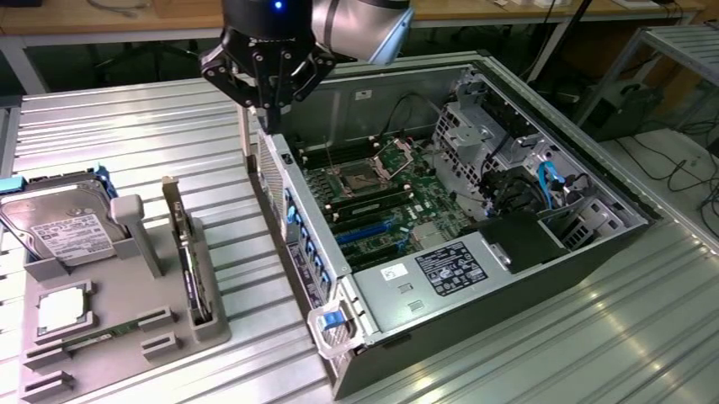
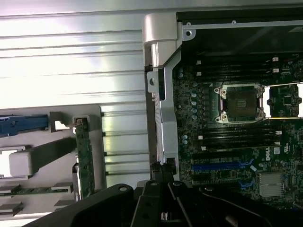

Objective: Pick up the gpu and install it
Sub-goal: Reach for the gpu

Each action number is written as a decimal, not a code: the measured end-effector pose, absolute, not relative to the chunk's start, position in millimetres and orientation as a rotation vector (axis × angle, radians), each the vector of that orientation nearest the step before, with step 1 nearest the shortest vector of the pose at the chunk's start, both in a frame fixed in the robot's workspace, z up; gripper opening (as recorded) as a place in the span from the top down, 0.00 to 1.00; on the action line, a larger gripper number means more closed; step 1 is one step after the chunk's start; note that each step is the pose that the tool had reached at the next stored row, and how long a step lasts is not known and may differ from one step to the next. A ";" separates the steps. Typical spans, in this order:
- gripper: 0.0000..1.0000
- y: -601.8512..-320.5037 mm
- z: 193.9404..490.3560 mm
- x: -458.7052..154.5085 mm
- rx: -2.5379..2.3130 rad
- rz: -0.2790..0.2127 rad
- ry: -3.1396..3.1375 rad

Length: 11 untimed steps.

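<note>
The gpu (image 1: 188,257) (image 2: 85,161) is a thin green circuit board dotted with small parts, seen almost edge-on, with a pale metal bracket (image 1: 170,195) at its farther end. It stands on its long edge in a slot of the grey holder (image 1: 214,324) on the ribbed worktop (image 1: 146,143), in the lower left of the exterior view. Its long axis runs from the lower edge up toward the middle left, roughly alongside the open computer case (image 1: 450,210). The gripper (image 1: 268,105) hangs at top centre over the case's rear corner, well apart from the card, jaws closed together.

Bright glare on ribbed table (image 2: 71,61), dim computer case (image 2: 163,28) interior
</note>
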<state>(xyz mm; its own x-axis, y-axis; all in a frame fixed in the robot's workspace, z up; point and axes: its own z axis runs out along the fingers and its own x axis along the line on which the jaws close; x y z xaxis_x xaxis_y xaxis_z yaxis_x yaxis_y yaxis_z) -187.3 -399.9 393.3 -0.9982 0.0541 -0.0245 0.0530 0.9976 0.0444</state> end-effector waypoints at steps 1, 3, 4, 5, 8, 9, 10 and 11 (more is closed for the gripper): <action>0.89 -399.9 393.3 -188.1 0.083 0.068 3.114; 0.89 -400.0 393.3 -189.8 0.081 0.068 3.114; 0.89 -400.0 393.3 -190.9 0.080 0.068 3.114; 0.89 -400.0 393.3 -192.1 0.079 0.068 3.114; 0.89 -400.1 393.3 -195.1 0.076 0.068 3.114; 0.89 -400.2 393.3 -196.1 0.075 0.068 3.114; 0.89 -400.2 393.3 -197.2 0.074 0.068 3.114; 0.89 -400.2 393.3 -198.1 0.073 0.068 3.114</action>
